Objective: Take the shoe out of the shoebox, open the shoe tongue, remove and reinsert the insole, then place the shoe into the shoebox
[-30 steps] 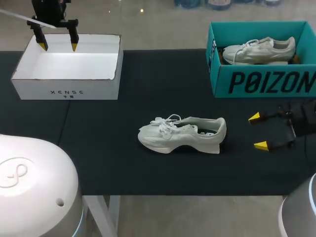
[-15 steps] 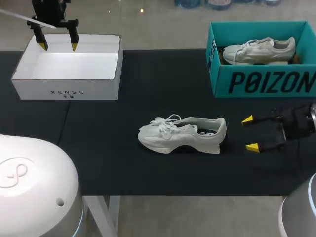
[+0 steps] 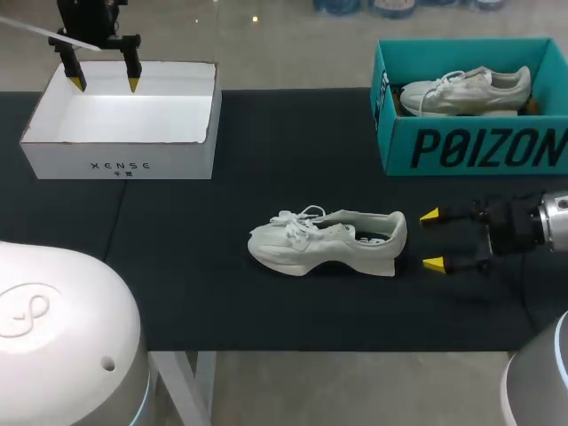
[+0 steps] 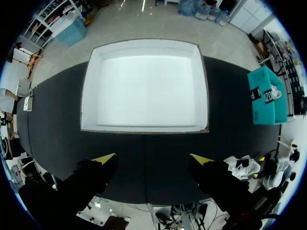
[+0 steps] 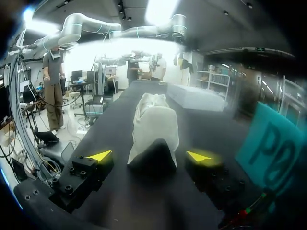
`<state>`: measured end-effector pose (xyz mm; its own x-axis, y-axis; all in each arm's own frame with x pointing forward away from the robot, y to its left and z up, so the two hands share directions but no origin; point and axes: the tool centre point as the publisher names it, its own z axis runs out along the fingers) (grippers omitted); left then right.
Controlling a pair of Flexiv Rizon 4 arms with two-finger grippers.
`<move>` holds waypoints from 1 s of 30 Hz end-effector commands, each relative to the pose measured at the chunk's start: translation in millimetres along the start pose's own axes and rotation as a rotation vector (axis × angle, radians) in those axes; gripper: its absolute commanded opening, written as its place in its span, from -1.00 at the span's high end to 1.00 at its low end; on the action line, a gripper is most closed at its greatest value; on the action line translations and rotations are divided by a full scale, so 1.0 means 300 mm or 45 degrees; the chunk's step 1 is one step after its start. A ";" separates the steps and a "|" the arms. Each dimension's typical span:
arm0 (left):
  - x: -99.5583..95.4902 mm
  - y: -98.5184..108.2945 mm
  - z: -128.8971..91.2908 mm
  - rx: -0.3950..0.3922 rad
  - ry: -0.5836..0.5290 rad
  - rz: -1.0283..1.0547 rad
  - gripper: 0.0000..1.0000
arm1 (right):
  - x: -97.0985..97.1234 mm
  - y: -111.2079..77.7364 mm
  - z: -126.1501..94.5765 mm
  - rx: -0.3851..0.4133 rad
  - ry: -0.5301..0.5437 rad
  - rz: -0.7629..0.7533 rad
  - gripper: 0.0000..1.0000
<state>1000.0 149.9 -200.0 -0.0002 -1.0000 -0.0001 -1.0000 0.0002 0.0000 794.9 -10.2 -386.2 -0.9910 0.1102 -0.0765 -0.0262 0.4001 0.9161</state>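
- Shoe, white, on the dark table: its heel is turned toward the right gripper and its laced toe points away from it.
- Right gripper: the two yellow-tipped fingers stand wide apart and hold nothing. The heel lies just ahead of the tips, in line with the gap between them, and touches neither finger.
- Right wrist view: the shoe sits ahead of the right gripper. Its dark heel end is centred between the two fingers, and the body of the shoe stretches away beyond it.
- Teal shoebox: beside the right gripper's outer finger, apart from it, with a second shoe lying inside. The right wrist view shows the box wall off to one side of the fingers.
- Left gripper: fingers apart and holding nothing, over the far edge of an open white box, well apart from the shoe.
- Left wrist view: the white box lies ahead of the left gripper, with bare table under the tips.
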 end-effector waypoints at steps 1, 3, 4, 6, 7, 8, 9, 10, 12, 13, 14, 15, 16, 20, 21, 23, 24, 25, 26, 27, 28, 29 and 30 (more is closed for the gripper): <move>0.000 0.000 0.000 0.000 0.000 0.000 -1.00 | -0.039 -0.002 0.062 0.005 0.012 -0.005 -1.00; 0.000 0.000 0.000 0.000 0.000 0.000 -1.00 | -0.049 -0.005 0.080 0.004 0.016 -0.008 -1.00; 0.000 0.000 0.000 0.000 0.000 0.000 -1.00 | -0.053 -0.007 0.087 0.003 0.017 -0.008 -1.00; 0.000 0.000 0.000 0.000 0.000 0.000 -1.00 | -0.059 -0.011 0.102 0.000 0.020 -0.009 -1.00; 0.000 0.000 0.000 0.000 0.000 0.000 -1.00 | -0.059 -0.011 0.107 -0.002 0.021 -0.009 -1.00; 0.000 0.000 0.000 0.000 0.000 0.000 -1.00 | -0.059 -0.012 0.116 -0.004 0.022 -0.007 -1.00; 0.000 0.000 0.000 0.000 0.000 0.000 -1.00 | -0.058 -0.013 0.120 -0.006 0.023 -0.007 -1.00; 0.000 0.000 0.000 0.000 0.000 0.000 -1.00 | -0.056 -0.012 0.130 -0.009 0.025 -0.005 -1.00; 0.000 0.000 0.000 0.000 0.000 0.000 -1.00 | -0.048 -0.011 0.144 -0.015 0.028 -0.002 -1.00; 0.000 0.000 0.000 0.000 0.000 0.000 -1.00 | -0.043 -0.011 0.150 -0.021 0.030 0.003 -1.00; 0.000 0.000 0.000 0.000 0.000 0.000 -1.00 | -0.037 -0.012 0.157 -0.026 0.028 0.007 -1.00; 0.000 0.000 0.000 0.000 0.000 0.000 -1.00 | -0.033 -0.013 0.165 -0.028 0.030 0.010 -1.00; 0.000 0.000 0.000 0.000 0.000 0.000 -1.00 | -0.029 -0.015 0.172 -0.031 0.032 0.014 -1.00; 0.000 0.000 0.000 0.000 0.000 0.000 -1.00 | -0.021 -0.020 0.192 -0.036 0.036 0.024 -1.00; 0.000 0.000 0.000 0.000 0.000 0.000 -1.00 | -0.021 -0.020 0.196 -0.036 0.038 0.026 -1.00; 0.000 0.000 0.000 0.000 0.000 0.000 -1.00 | -0.022 -0.023 0.204 -0.036 0.041 0.029 -1.00; 0.000 0.000 0.000 0.000 0.000 0.000 -1.00 | -0.023 -0.026 0.211 -0.037 0.043 0.032 -1.00; 0.000 0.000 0.000 0.000 0.000 0.000 -1.00 | -0.024 -0.028 0.216 -0.037 0.045 0.034 -1.00; 0.000 0.000 0.000 0.000 0.000 0.000 -1.00 | -0.024 -0.030 0.220 -0.037 0.047 0.037 -1.00; 0.000 0.000 0.000 0.000 0.000 0.000 -1.00 | -0.024 -0.032 0.224 -0.038 0.047 0.039 -1.00; 0.000 0.000 0.000 0.000 0.000 0.000 -1.00 | -0.025 -0.033 0.229 -0.040 0.048 0.042 -1.00; 0.000 0.000 0.000 0.000 0.000 0.000 -1.00 | -0.025 -0.034 0.236 -0.041 0.050 0.043 -1.00; 0.000 0.000 0.000 0.000 0.000 0.000 -1.00 | -0.025 -0.034 0.243 -0.042 0.057 0.044 -1.00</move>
<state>1000.0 149.9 -200.0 -0.0002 -1.0000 -0.0001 -1.0000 0.0002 0.0000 807.4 44.7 -417.3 -0.9956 0.0891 -0.0303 0.0046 0.3684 0.9297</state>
